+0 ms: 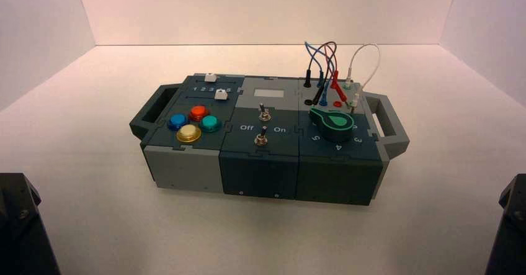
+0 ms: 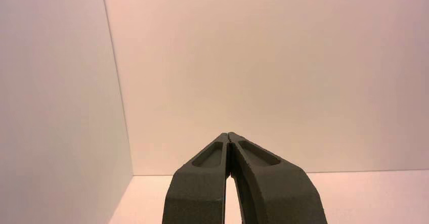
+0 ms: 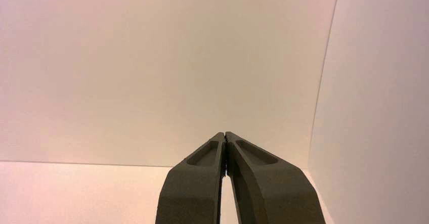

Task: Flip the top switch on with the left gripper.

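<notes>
The top switch (image 1: 263, 112), a small silver toggle, stands on the box's middle panel just in front of the pale grey window (image 1: 268, 93). A twin toggle (image 1: 261, 139) sits nearer the front wall, between the words Off and On. My left gripper (image 2: 229, 135) is shut with nothing in it and faces the bare white walls, far from the box. Only the left arm's dark base (image 1: 18, 225) shows at the high view's lower left corner. My right gripper (image 3: 224, 134) is likewise shut and parked, its base (image 1: 510, 225) at the lower right.
The dark box (image 1: 260, 169) has side handles. Its left panel carries white sliders (image 1: 210, 77) and blue, red, teal and yellow buttons (image 1: 188, 133). A green knob (image 1: 335, 121) and coloured wires (image 1: 329, 64) fill the right panel. White walls enclose the floor.
</notes>
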